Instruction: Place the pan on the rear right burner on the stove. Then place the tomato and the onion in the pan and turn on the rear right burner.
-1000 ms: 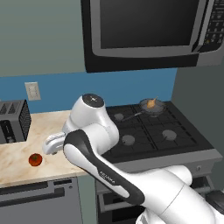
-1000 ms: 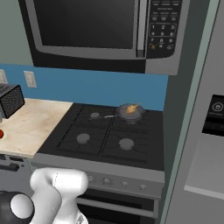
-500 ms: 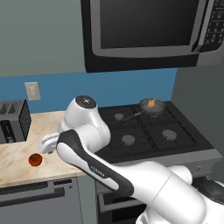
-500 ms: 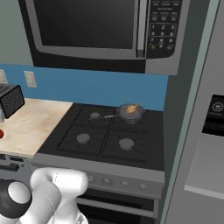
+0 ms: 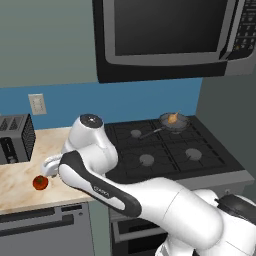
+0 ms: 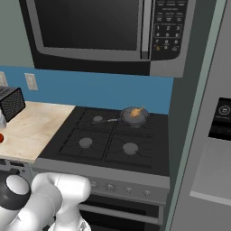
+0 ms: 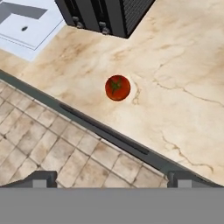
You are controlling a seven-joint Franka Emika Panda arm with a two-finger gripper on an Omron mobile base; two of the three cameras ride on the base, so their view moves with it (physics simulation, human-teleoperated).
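Tomato: small round glossy red tomato [image 7: 117, 87] with a dark stem spot, lying alone on the worktop near its front edge; in the hand view it sits just above centre, toward 12 o'clock from the tool.
Worktop: beige marbled stone worktop [image 5: 22, 175], left of the stove.
Tool: two-finger tool [image 7: 112, 178] of the white arm, jaws spread wide and gripping nothing, hanging above the worktop's front edge, apart from the tomato.
Pan: small round dark grey frying pan [image 5: 174, 121] with a long black handle, resting on the rear right burner [image 6: 134, 118].
Onion: small yellow-tan onion [image 6: 135, 113] lying inside the pan.
Stove: black four-burner gas stove [image 6: 81, 135] with a silver knob panel.
Toaster: dark slotted toaster [image 5: 15, 138] at the back of the worktop, at 11 o'clock from the tomato in the left base view.
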